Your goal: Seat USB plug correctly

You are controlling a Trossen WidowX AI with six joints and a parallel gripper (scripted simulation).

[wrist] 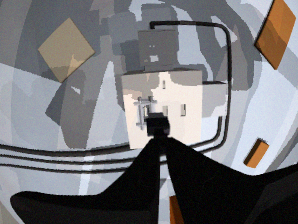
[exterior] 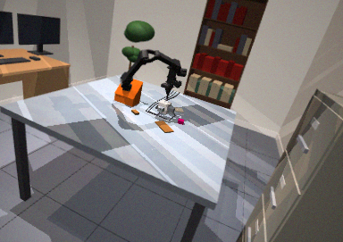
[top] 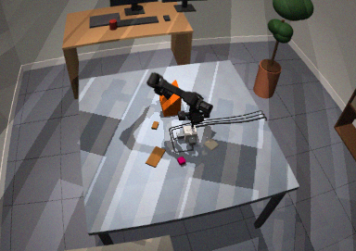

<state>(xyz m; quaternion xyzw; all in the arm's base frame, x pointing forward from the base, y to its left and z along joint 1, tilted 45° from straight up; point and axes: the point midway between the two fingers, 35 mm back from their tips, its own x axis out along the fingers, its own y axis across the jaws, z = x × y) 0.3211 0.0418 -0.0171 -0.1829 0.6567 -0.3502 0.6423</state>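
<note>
The pale power cube [top: 189,131] [exterior: 163,105] [wrist: 187,132] stands on the table, with flat slots in its top. My gripper [top: 192,125] [exterior: 167,97] [wrist: 161,144] points down over the cube top and is shut on the small black USB plug [wrist: 158,123]. The plug and fingers hide the spot below them, so I cannot tell how deep the plug sits or which way round it is. A thin grey metal piece [wrist: 141,114] shows beside the plug on the cube top.
A grey plug [wrist: 157,47] with a black cable [wrist: 229,65] sits at one side of the cube. Nearby are a tan tile [top: 211,144] [wrist: 66,50], a magenta cube [top: 182,160] [exterior: 180,121], a brown slab [top: 155,156] [exterior: 164,127], a small orange block [top: 155,125] [wrist: 256,153] and a large orange block [top: 171,106].
</note>
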